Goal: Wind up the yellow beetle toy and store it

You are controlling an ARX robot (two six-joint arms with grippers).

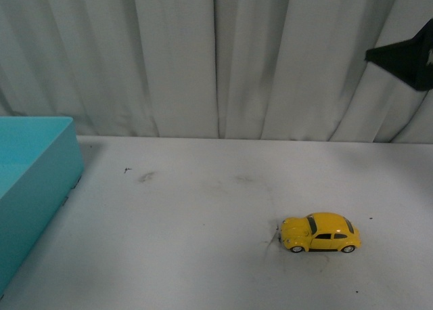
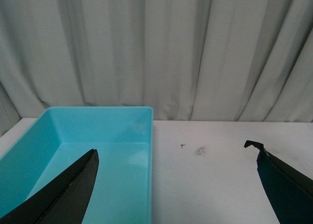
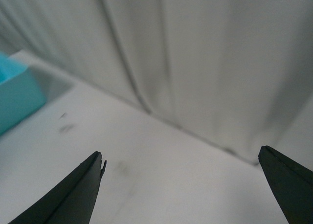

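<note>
Beetle (image 1: pixel 320 233): on its wheels on the table (image 1: pixel 203 269), right of middle, closer to the near edge than the far one. Nose points toward the left edge. Stands free of both grippers. I only get it in the front view.
Bin (image 1: pixel 34 181): teal, at the left edge, well apart from the beetle. Left wrist view looks down into it (image 2: pixel 98 128).
Left gripper (image 2: pixel 171 149): jaws spread wide, holding nothing. One finger (image 2: pixel 68 194) shows over the bin, the other (image 2: pixel 283 185) over bare table.
Right gripper (image 3: pixel 181 152): jaws spread wide, nothing between them. Its view is blurred; I make out table, a corner of the bin (image 3: pixel 14 97) and curtain.
Right arm (image 1: pixel 409 56): dark part at the upper right of the front view, up against the curtain, well clear of the beetle.
Scuffs (image 1: pixel 145 177): a few dark marks on the white table, left of middle, toward the far edge.
Curtain (image 1: pixel 203 53): pale, pleated, hangs along the far edge.
</note>
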